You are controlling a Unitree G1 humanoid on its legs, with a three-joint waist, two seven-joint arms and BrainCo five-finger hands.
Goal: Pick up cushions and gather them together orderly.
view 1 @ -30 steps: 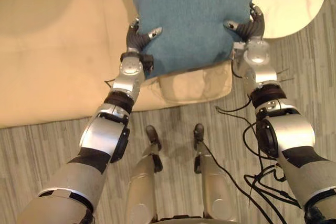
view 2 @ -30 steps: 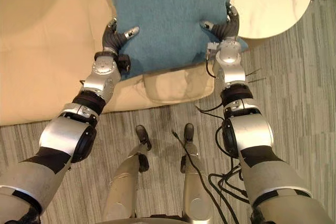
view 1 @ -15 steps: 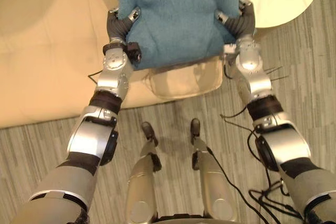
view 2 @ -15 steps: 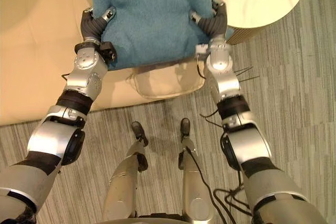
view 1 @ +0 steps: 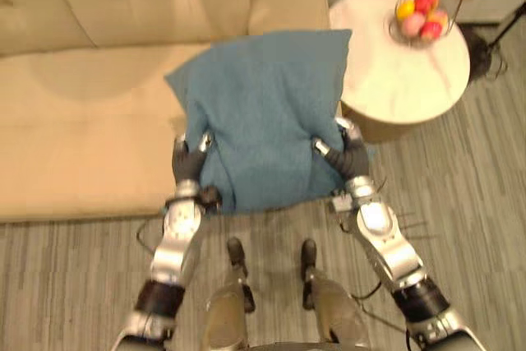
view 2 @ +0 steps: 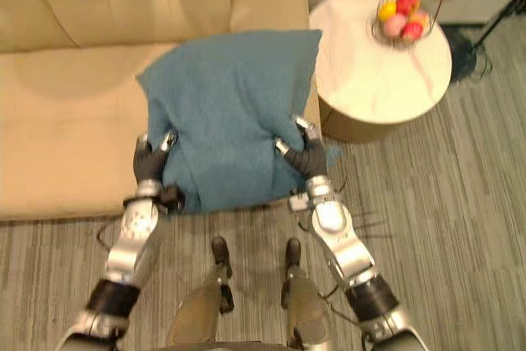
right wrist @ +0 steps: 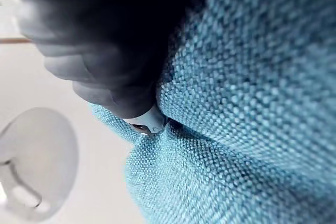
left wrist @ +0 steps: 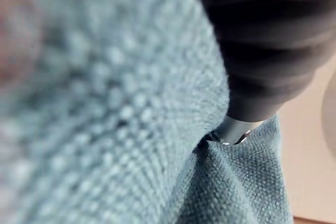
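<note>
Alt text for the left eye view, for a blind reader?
The left hand and right hand each grip a near corner of a blue cushion over the right end of a beige sofa. A round side table with a fruit bowl stands beside it.

A beige sofa (view 1: pixel 99 80) stands beside a round table (view 1: pixel 394 80) bearing a fruit bowl (view 1: pixel 419 20).

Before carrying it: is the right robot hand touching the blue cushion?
Touching. The left eye view shows the right robot hand pinching the cushion, thumb on top; its wrist view shows a fingertip pressed into the fabric.
</note>
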